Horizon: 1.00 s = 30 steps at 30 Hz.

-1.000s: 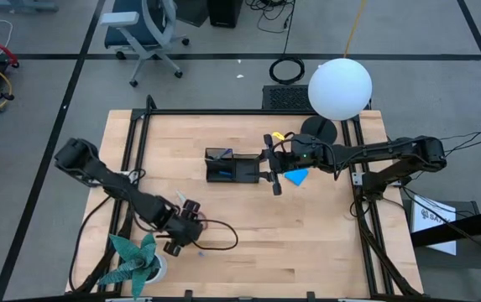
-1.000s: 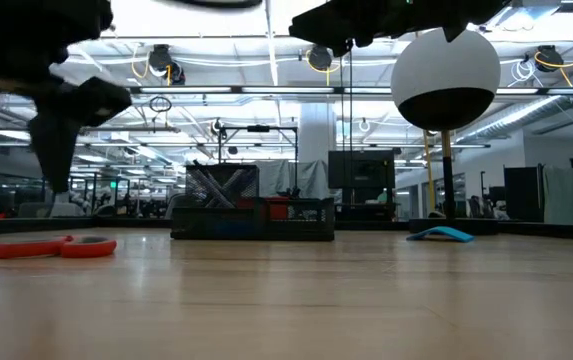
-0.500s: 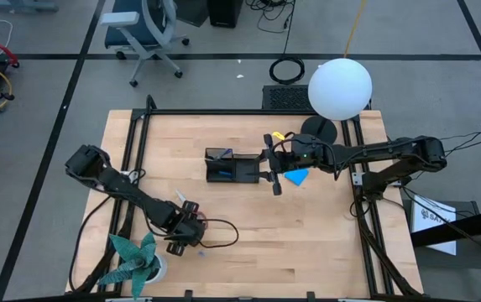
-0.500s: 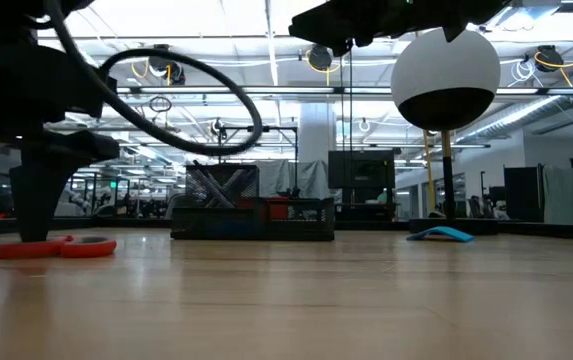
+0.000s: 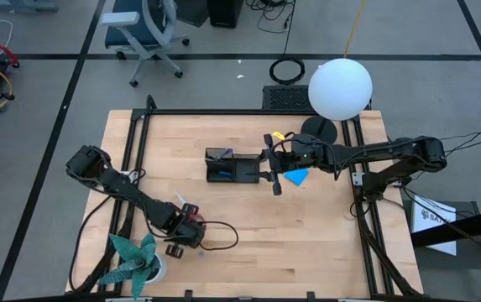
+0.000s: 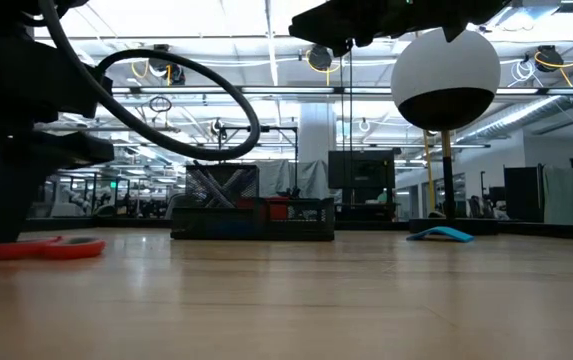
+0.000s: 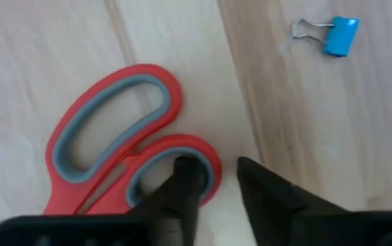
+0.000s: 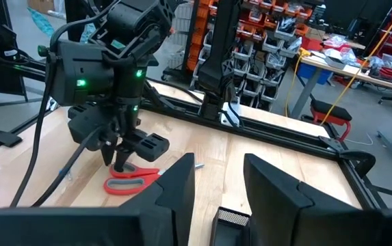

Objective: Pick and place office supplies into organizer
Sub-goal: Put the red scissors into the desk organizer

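Note:
Red-handled scissors [image 7: 113, 143] lie flat on the table near its near left corner [image 6: 41, 247] [image 8: 131, 181]. My left gripper [image 5: 183, 236] [image 7: 217, 179] is down at them, open, one finger on each side of the smaller handle loop's rim. A tiny blue binder clip [image 7: 336, 34] lies just beyond. The black organizer [image 5: 232, 165] [image 6: 256, 215] stands mid-table with pens inside. My right gripper [image 5: 272, 172] [image 8: 217, 181] hovers open above its right end. The blue notepad [image 5: 296, 176] [image 6: 444, 234] lies to the organizer's right. My left gripper comes at the scissors from above, pointing down. One finger [image 7: 185, 174] stands inside the smaller handle loop [image 7: 213, 167] and the other [image 7: 260, 184] outside it. Whether either finger touches the rim I cannot tell. The scissors lie flat on the wood.
A lamp with a white globe [image 5: 339, 88] and round black base [image 5: 318, 130] stands at the far right. A teal paper plant [image 5: 135, 260] sits at the near left corner, close to my left arm. A black cable [image 5: 221, 237] loops beside the left gripper.
My left gripper has come down from above the table onto the scissors, shifting slightly toward the near edge, and its fingers now stand around the smaller handle loop. The scissors have shifted slightly to the left. The right arm has kept still.

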Each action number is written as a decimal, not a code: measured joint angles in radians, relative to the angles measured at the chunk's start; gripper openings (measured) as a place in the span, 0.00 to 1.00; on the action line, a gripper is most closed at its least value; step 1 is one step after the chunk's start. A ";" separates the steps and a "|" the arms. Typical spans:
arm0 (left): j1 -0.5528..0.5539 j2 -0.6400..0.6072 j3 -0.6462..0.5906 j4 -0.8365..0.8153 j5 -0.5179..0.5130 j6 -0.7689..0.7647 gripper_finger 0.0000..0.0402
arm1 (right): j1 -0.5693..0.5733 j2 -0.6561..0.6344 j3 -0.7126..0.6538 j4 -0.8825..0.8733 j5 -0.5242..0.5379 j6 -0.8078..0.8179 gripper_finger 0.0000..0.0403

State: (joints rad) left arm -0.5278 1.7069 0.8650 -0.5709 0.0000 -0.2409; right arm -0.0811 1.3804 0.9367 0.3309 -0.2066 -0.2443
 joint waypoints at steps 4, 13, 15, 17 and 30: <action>0.001 0.000 0.000 0.003 0.027 0.018 0.09 | 0.000 0.000 0.000 0.000 0.000 0.000 0.29; 0.000 0.000 -0.002 0.006 0.032 0.025 0.10 | 0.000 0.000 0.000 0.000 0.000 0.000 0.29; 0.000 0.000 -0.002 0.008 0.034 0.026 0.08 | 0.000 0.000 0.000 0.000 0.000 0.000 0.29; 0.000 -0.003 -0.003 0.014 0.037 0.026 0.04 | 0.001 0.000 0.000 0.000 0.000 0.010 0.29; -0.012 -0.176 -0.009 0.076 0.009 0.058 0.04 | 0.049 0.000 0.000 0.062 -0.003 0.010 0.29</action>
State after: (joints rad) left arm -0.5393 1.5308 0.8562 -0.4950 0.0090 -0.1829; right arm -0.0323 1.3804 0.9367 0.3929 -0.2100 -0.2344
